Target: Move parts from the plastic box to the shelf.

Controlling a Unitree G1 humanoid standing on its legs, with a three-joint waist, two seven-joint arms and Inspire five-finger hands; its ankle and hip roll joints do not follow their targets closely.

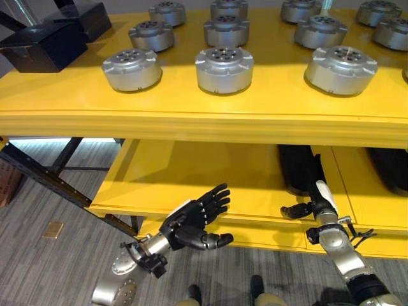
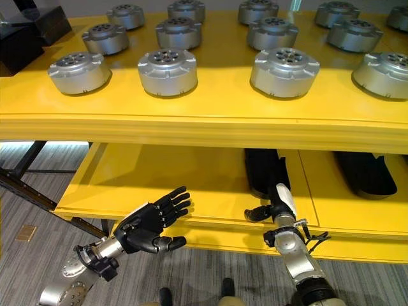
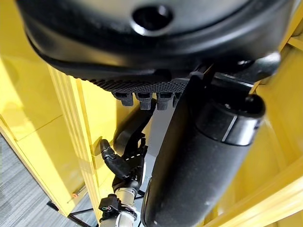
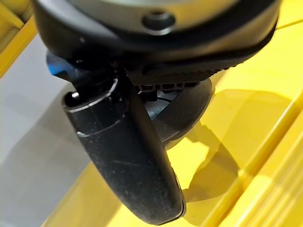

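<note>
Currently both hands sit low in front of the yellow shelf (image 1: 191, 118), at the lip of its lower tier (image 2: 210, 172).

Left hand (image 1: 194, 220): fingers straight and spread, thumb out, palm turned inward, holding nothing. It hovers just off the front edge of the lower tier, not clearly touching it.

Right hand (image 2: 275, 207): reaches over the lower tier's front edge, white back-of-hand cover up. Its fingers point away and are mostly hidden behind the hand, but they're straight. A dark flat object (image 2: 264, 169) lies on the lower tier just beyond this hand; contact unclear. A second dark object (image 2: 363, 172) lies further out to that hand's right, well apart.

Parts: silver round parts sit in rows on the upper tier, well above both hands. Nearest row: one (image 1: 132, 69) above the left hand's outer side, one (image 1: 224, 69) above the gap between the hands, one (image 1: 340, 70) above the right hand. More rows behind (image 1: 226, 29).

Black boxes (image 1: 48, 41) sit at the upper tier's far left end, beyond the left hand.
</note>
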